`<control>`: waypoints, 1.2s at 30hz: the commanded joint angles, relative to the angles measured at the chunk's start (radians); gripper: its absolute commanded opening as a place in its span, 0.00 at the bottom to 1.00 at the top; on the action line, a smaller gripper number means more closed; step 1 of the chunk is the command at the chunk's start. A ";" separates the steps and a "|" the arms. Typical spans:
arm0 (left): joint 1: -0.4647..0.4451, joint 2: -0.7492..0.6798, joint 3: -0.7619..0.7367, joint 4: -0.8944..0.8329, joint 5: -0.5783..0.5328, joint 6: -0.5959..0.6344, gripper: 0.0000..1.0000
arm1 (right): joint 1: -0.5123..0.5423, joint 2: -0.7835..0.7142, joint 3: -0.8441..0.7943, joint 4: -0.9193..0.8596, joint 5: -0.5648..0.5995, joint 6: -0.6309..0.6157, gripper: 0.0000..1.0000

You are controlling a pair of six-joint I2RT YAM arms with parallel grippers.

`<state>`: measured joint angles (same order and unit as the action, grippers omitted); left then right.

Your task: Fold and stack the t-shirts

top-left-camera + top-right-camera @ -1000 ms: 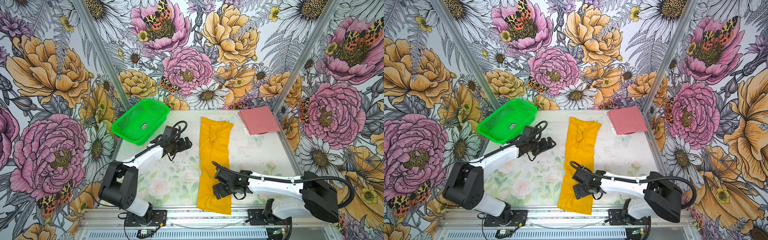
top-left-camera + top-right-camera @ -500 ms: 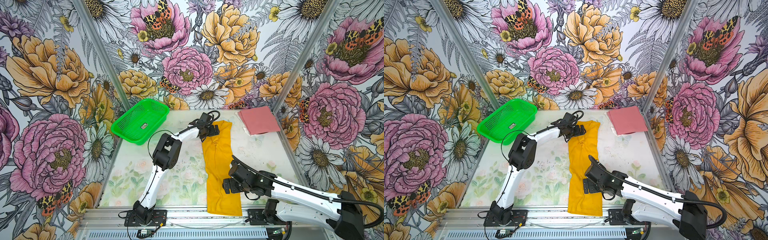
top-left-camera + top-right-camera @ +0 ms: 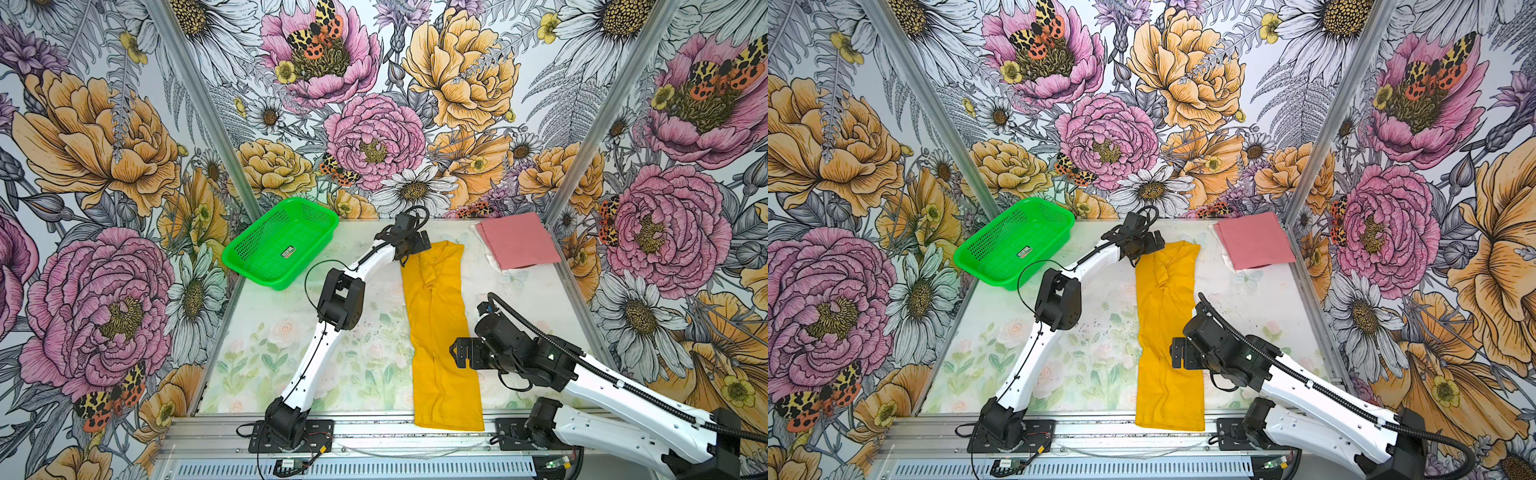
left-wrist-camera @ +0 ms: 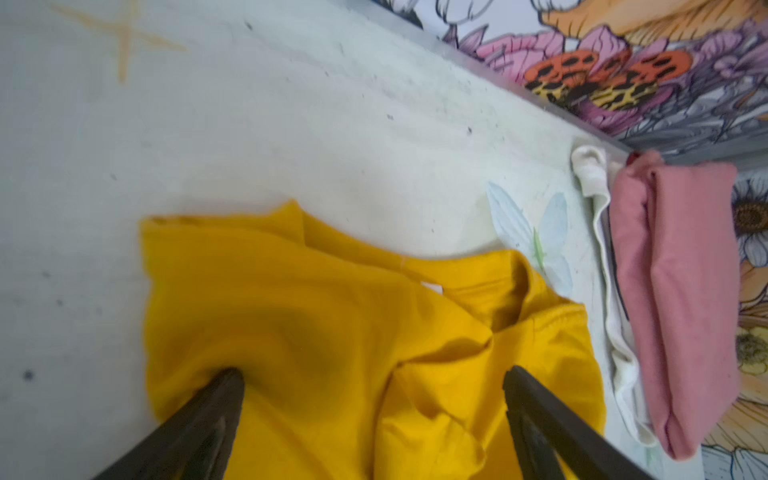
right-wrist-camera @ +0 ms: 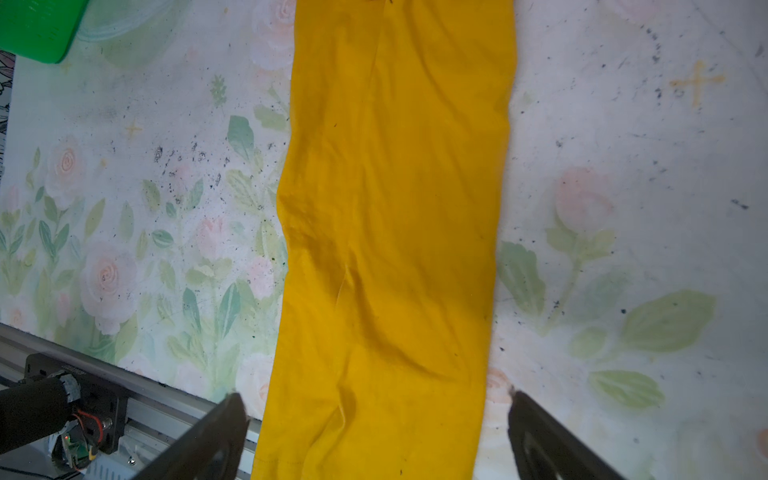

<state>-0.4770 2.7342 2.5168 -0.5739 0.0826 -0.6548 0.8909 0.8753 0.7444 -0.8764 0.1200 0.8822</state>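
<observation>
1. The yellow t-shirt is lying flat in the middle of the table, folded lengthwise into one long narrow strip running from the far side to the near edge.
2. Its collar end is pointing toward the back wall, and its hem end is hanging slightly over the metal front rail in both top views. A few shallow creases are showing along the strip in the right wrist view.
3. The pink t-shirt is sitting folded in the far right corner, well apart from the yellow one. It is resting on a white cloth whose edge is sticking out beside it.
4. The left gripper is reaching to the collar end of the yellow strip. Its jaws are standing wide apart over the cloth and are gripping nothing (contact between the tips and the cloth cannot be confirmed).
5. The right gripper is hovering over the near half of the strip. Its jaws are likewise spread wide, straddling the cloth's width and holding nothing.
6. The green mesh basket is sitting at the far left corner, tilted against the wall and clear of both shirts.
</observation>
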 commanded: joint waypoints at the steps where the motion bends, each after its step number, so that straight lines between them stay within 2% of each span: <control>1: 0.065 0.107 0.123 -0.070 0.026 0.008 0.99 | -0.012 -0.019 -0.004 -0.017 0.014 -0.005 0.99; 3: 0.079 0.114 0.142 -0.071 0.039 0.027 0.99 | -0.018 -0.021 -0.006 -0.018 0.014 -0.002 0.99; 6: 0.092 0.073 0.122 -0.056 0.133 0.093 0.99 | -0.034 -0.009 -0.009 -0.015 0.021 -0.007 0.99; 8: 0.087 -0.026 0.007 -0.018 0.172 0.156 0.99 | -0.052 0.018 -0.010 -0.013 0.024 -0.016 0.99; 10: 0.081 -0.149 -0.172 0.044 0.169 0.185 0.99 | -0.060 0.052 -0.005 -0.009 0.032 -0.029 0.99; 14: 0.084 -0.300 -0.393 0.052 0.146 0.180 0.99 | -0.070 0.110 0.019 0.003 0.042 -0.056 0.99; 19: 0.078 -0.303 -0.469 0.052 0.200 0.172 0.98 | -0.090 0.133 0.036 0.016 0.046 -0.064 0.99; 22: 0.058 -0.290 -0.486 0.053 0.218 0.166 0.93 | -0.093 0.113 0.030 0.016 0.059 -0.039 0.99; 24: 0.043 -0.282 -0.485 0.053 0.208 0.172 0.87 | -0.133 0.090 0.022 0.016 0.071 -0.018 1.00; 26: 0.034 -0.263 -0.468 0.054 0.196 0.166 0.74 | -0.144 0.063 0.017 0.016 0.081 -0.005 1.00; 29: 0.035 -0.227 -0.431 0.052 0.184 0.150 0.60 | -0.159 0.039 0.017 0.015 0.080 -0.007 1.00; 31: 0.039 -0.203 -0.404 0.050 0.178 0.137 0.46 | -0.164 0.035 0.014 0.016 0.072 -0.008 1.00; 36: 0.056 -0.118 -0.295 0.029 0.167 0.121 0.23 | -0.165 0.041 0.007 0.019 0.071 -0.007 1.00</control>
<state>-0.4381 2.5595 2.1700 -0.5304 0.2634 -0.5213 0.7322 0.9203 0.7456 -0.8783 0.1726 0.8673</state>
